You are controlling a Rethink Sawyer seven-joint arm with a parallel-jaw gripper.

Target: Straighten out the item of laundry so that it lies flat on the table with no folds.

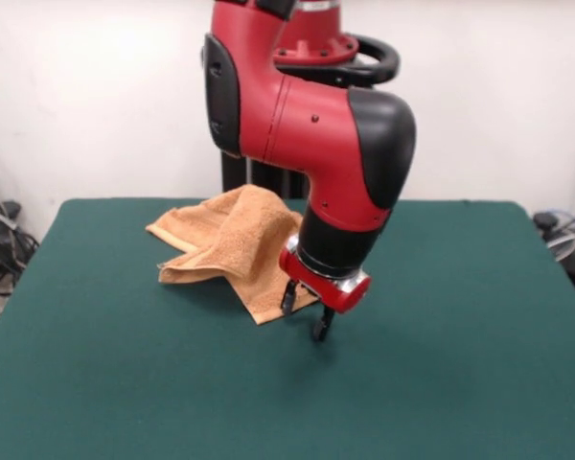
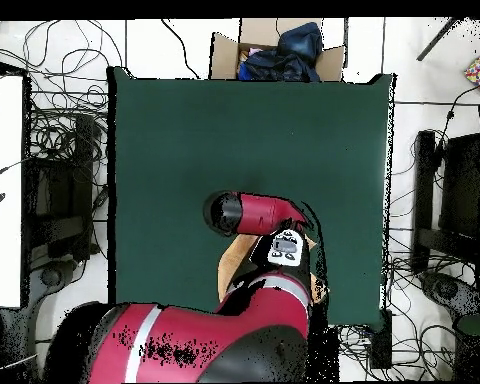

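Note:
The orange-tan towel (image 1: 238, 240) lies crumpled and folded over itself on the far middle-left of the dark green table (image 1: 125, 383). One corner points toward the camera. My gripper (image 1: 306, 314) hangs just above the table at the towel's right front edge. Its two fingers are apart and nothing is held between them; one fingertip (image 1: 289, 299) stands at the towel's edge. In the overhead view the arm covers the gripper and most of the towel (image 2: 232, 270), which shows only as patches beside the arm near the table's (image 2: 184, 130) bottom edge.
A cardboard box (image 2: 224, 55) with dark blue cloth stands beyond the table's top edge in the overhead view. Cables lie on the floor around the table. A white desk (image 2: 2, 190) stands at the left and black stands (image 2: 429, 200) at the right.

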